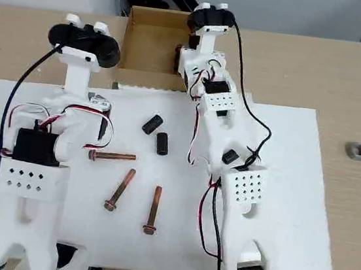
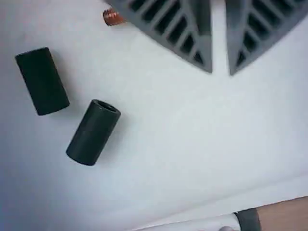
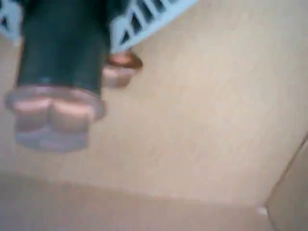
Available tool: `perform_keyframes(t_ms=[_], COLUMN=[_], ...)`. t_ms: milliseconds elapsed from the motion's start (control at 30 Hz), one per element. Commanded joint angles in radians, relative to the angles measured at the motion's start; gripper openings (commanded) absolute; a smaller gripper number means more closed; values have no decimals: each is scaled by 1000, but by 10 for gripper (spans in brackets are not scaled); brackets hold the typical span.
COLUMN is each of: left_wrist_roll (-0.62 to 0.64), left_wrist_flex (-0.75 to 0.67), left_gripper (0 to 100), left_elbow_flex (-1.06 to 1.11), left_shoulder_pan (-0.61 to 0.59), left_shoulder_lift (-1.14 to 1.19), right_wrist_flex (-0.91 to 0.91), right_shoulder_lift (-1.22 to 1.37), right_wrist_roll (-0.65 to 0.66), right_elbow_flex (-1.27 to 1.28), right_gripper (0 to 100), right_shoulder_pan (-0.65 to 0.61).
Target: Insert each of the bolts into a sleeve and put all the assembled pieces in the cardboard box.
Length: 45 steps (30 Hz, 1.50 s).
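The right end effector (image 1: pixel 179 57) grips a sleeve (image 3: pixel 62 43) with a bolt (image 3: pixel 53 115) through it, above the cardboard box (image 1: pixel 148 45) floor. The left end effector (image 2: pixel 221 71) hangs empty, fingers slightly parted, near two loose sleeves (image 1: pixel 152 123) on the white sheet (image 1: pixel 283 161). Three loose bolts (image 1: pixel 120 189) lie nearby.

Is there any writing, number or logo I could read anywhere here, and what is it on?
None can be read. The cardboard box, the white sheet, the loose bolts, the black sleeves, the sleeved bolt in the right gripper and the arms' white shells show no words, numbers or signs.
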Motion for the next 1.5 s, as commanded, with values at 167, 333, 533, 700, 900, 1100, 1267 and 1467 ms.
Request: perform_keyframes(t_ms=[167,333,533,700,900,1100,1267,1467], left_wrist_roll=[9,158,328,364,509,555,557,559], left_wrist_flex=[-17,-17,-17,46,115,123,123,129], left_gripper=[6,8,136,159,191,243,246,246], left_elbow_flex=[-4,-5,48,88,148,205,208,206], left_shoulder_pan=[3,3,-5,9,20,18,18,15], left_shoulder_lift=[-21,-12,-12,-12,-12,-12,-11,-3], right_wrist_flex=[220,338,613,909,1043,1201,1250,1259], right_shoulder_lift=[-27,-25,-25,-30,-101,-148,-245,-355], right_wrist_roll=[-12,-14,-14,-9,-14,-15,-14,-8], right_elbow_flex=[-189,-341,-638,-882,-875,-878,-876,-870], right_gripper=[256,256,240,47,35,35,9,5], right_shoulder_pan=[8,8,18,18,67,91,104,107])
